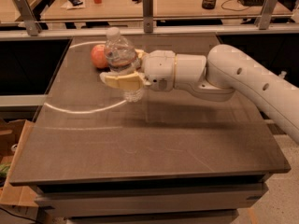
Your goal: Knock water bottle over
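Gripper around the water bottle at the back left of the table

The water bottle (118, 50) is held just above the dark table (163, 139), its white cap leaning slightly toward the picture's left, just beside an apple (98, 56) that sits behind it. The gripper (122, 65) reaches in from the right with its yellow fingers (122, 81) nearly closed, one crossing in front of the bottle's lower half, the other behind it. Any print on the bottle is too blurred to read. A pale arc (79, 109) curves across the tabletop nearby.
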`<state>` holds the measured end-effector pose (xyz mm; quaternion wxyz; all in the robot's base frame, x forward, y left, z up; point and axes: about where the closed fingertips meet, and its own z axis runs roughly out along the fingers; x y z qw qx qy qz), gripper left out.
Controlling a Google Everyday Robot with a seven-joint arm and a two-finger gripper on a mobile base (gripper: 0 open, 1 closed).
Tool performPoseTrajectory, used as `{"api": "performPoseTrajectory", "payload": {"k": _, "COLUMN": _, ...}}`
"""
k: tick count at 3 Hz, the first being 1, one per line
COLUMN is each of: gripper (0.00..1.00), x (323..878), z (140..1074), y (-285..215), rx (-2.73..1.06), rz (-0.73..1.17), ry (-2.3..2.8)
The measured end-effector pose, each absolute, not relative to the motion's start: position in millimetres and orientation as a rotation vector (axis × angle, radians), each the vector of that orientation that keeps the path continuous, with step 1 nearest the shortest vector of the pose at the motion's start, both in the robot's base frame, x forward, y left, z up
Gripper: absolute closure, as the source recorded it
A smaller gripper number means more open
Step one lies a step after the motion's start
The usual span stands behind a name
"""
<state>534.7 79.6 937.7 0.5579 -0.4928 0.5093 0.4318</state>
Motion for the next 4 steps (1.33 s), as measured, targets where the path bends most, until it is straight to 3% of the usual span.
{"api": "performPoseTrajectory", "payload": {"k": 1, "gripper": 1.00, "x": 535.8, "z": 982.6, "y": 63.8, "rx": -1.234, "rz": 0.949, "ry": 1.101}}
{"api": "performPoseTrajectory", "payload": {"k": 4, "gripper": 1.00, "x": 513.1, "z": 1029.0, "y": 36.7, "rx": -1.700, "rz": 0.570, "ry": 0.681}}
